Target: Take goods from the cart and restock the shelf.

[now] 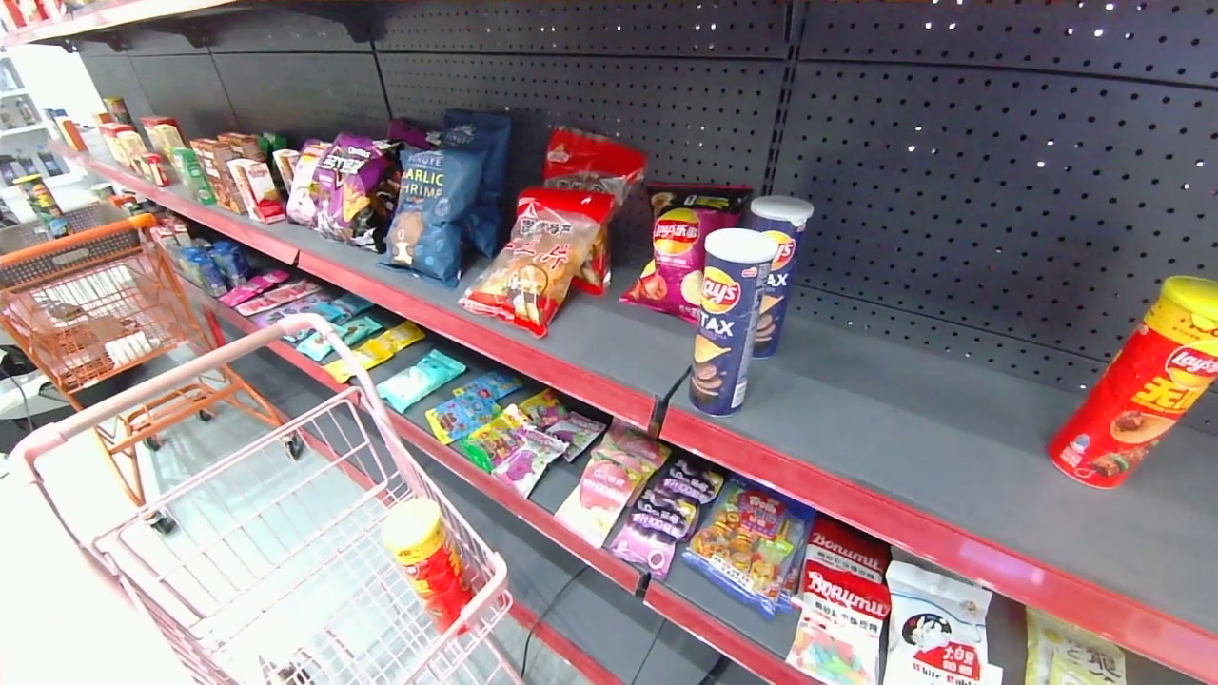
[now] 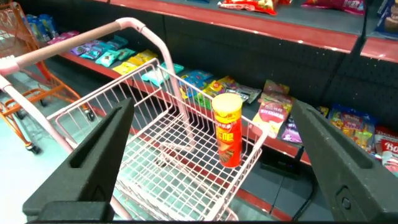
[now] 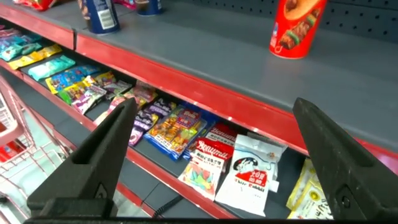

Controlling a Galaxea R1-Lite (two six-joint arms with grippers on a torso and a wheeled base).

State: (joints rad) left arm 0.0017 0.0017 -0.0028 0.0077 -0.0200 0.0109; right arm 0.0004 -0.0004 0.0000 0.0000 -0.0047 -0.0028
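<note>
Red canister (image 2: 227, 129) stands upright in the pink cart's (image 2: 62, 45) corner, straight ahead of and below the left gripper (image 2: 210, 111), whose fingers are spread wide. The right gripper (image 3: 214, 107), likewise spread, faces the shelf (image 3: 205, 56), well apart from the canister; the left arm is judged nearer.

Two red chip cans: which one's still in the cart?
The red can standing upright in a corner of the pink cart; the other red can stands on the grey shelf.
</note>
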